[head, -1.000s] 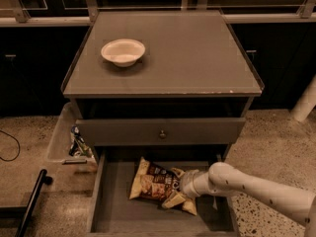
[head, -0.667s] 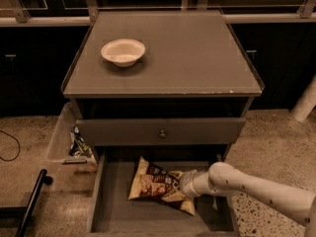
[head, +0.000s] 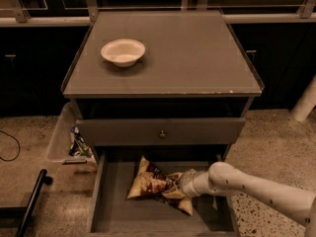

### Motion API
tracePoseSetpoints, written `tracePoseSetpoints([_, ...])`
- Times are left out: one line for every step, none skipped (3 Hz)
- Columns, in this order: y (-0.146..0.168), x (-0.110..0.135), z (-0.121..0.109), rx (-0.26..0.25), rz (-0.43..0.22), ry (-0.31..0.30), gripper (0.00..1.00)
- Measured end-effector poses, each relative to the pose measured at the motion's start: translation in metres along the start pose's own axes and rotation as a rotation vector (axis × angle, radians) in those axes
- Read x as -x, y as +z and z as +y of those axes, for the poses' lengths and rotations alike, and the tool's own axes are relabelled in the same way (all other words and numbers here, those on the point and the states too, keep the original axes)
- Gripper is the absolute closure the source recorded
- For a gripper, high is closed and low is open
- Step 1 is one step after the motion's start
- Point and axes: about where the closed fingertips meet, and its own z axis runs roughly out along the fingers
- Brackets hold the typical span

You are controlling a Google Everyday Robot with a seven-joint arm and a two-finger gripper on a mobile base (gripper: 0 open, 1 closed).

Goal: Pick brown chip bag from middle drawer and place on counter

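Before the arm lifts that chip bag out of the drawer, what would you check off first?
1. The middle drawer is pulled open: ok.
2. The brown chip bag lies on its floor, in view: ok.
3. The gripper is inside the drawer at the bag's right end: ok.
4. Hold on the bag is firm: cannot tell.
5. Way up clears the knobbed drawer front: cannot tell.
6. The counter has bare room beside the white bowl: ok.
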Motion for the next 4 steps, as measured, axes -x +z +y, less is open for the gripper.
tracePoseSetpoints([-0.014, 0.001, -0.001, 0.002, -0.027, 0.032, 1.0])
tracePoseSetpoints([-0.055, 0.018, -0.011, 0.004, -0.051, 0.028, 1.0])
tracePoseSetpoints([-0.117, 0.044, -0.028, 0.019, -0.063, 0.003, 1.0])
tracePoseSetpoints([-0.192, 0.082, -0.036, 0.033, -0.048, -0.056, 1.0])
